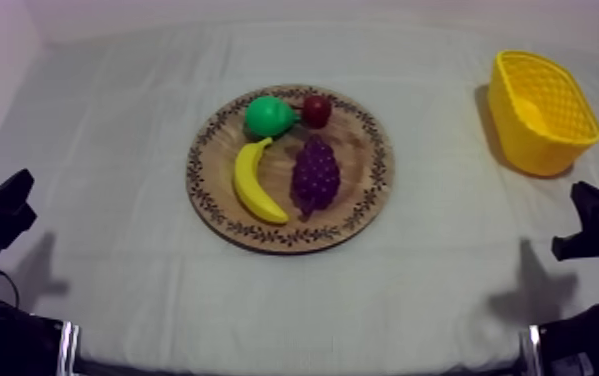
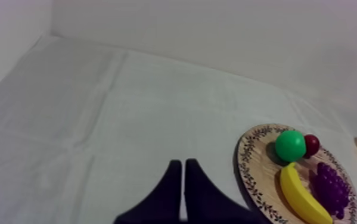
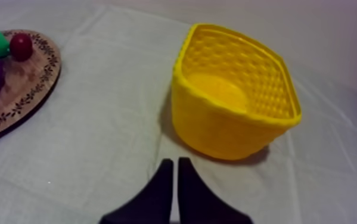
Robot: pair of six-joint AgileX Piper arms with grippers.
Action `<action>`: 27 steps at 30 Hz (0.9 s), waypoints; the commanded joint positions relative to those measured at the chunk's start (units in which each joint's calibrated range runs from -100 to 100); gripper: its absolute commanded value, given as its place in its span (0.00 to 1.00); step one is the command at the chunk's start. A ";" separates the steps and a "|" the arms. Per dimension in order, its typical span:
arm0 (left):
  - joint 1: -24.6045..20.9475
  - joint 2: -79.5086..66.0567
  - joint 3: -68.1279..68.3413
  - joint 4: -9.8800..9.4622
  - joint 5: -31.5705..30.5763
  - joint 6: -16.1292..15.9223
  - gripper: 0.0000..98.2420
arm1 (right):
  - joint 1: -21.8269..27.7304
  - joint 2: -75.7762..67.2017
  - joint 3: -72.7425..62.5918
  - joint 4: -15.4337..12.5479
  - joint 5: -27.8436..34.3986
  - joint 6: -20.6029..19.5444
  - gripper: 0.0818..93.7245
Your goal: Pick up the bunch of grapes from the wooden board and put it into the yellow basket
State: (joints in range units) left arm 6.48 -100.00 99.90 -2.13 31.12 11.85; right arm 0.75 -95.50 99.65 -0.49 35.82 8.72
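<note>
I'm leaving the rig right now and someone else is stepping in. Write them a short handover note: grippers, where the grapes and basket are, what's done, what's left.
Left gripper: jaws shut on nothing, over bare cloth short of the wooden board.
Right gripper: jaws shut on nothing, over the cloth in front of the yellow basket.
Bunch of grapes: lying on the board beside the banana, with the pear and small red fruit farther back.
Done: nothing yet; the grapes are untouched.
Left: open a gripper, grasp the grapes, lift them, carry them to the basket at the table's right, release.
</note>
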 commanded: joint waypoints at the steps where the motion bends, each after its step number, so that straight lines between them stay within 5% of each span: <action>1: -0.01 0.00 -0.01 0.00 0.00 0.00 0.00 | -0.39 1.22 -0.85 0.30 -0.90 0.13 0.00; 13: -0.01 0.00 -0.01 0.00 0.00 0.00 0.00 | -7.66 29.32 -27.80 0.00 0.54 1.60 0.00; 27: -0.01 0.00 -0.01 0.00 0.00 -0.01 0.00 | -19.32 64.65 -70.74 -0.38 24.97 -4.48 0.00</action>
State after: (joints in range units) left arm 6.48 -100.00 99.90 -2.13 31.12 11.85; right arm -17.08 -38.95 41.26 -1.02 56.36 5.31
